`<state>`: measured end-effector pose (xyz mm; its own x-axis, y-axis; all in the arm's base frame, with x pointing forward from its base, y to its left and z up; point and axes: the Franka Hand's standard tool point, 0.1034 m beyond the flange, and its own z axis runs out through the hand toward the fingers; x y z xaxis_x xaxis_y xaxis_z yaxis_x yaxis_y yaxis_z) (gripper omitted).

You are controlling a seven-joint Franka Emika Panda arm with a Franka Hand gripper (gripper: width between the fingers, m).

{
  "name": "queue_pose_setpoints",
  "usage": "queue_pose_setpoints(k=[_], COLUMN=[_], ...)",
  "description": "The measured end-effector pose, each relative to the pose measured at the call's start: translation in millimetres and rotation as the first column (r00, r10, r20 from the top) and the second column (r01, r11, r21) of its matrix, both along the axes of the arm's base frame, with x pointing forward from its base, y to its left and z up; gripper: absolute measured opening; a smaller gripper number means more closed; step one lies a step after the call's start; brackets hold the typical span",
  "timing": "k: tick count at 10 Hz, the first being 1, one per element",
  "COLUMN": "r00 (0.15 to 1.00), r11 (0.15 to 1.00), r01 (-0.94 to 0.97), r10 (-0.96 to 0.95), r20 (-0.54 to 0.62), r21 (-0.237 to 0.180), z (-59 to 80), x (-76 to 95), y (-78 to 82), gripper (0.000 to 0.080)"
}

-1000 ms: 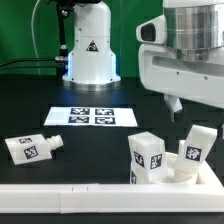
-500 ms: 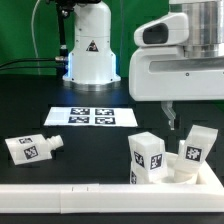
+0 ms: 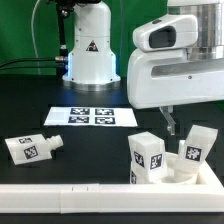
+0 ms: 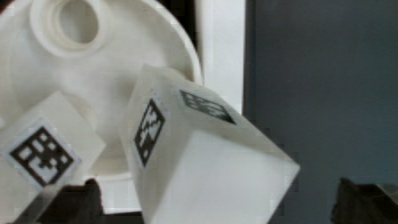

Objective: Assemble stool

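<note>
White plastic stool [image 3: 180, 166] sits lower right of the exterior frame, two tagged legs [image 3: 150, 158] on its seat [image 4: 71, 70]. We see the end effector [image 4: 210, 203] above them, fingers [image 4: 370, 205] apart (a third leg [image 3: 30, 148] lies lower left).

Exterior view set low across the table [image 3: 30, 110] from the robot base [image 3: 90, 50], mid distance, wrist view aimed down very near, seat [image 4: 80, 60] and 2 legs [image 4: 196, 150] shared by both.
</note>
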<state>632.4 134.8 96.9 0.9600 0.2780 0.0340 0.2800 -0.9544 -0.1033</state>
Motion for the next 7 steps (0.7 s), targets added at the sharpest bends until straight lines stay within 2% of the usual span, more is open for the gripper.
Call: queue_pose_setpoints(k=[1, 3, 5, 6, 7], r00=[0.989, 0.970, 0.915, 0.837, 0.726], r11=[0.989, 0.970, 0.915, 0.837, 0.725], r01=[-0.145, -0.243, -0.402, -0.543, -0.684], r10=[0.145, 0.243, 0.402, 0.546, 0.688], r20=[0.006, 0.015, 0.027, 0.042, 0.027], r21=[-0.002, -0.010, -0.031, -0.066, -0.087], z=[2.2, 1.6, -1.7, -10.2, -21.3], x=[-1.0, -0.3, 0.1, 2.0, 0.0], y=[1.8, -4.4, -6.5, -2.4, -5.1], gripper=[0.0649, 0.0649, 0.0649, 0.0649, 0.0649])
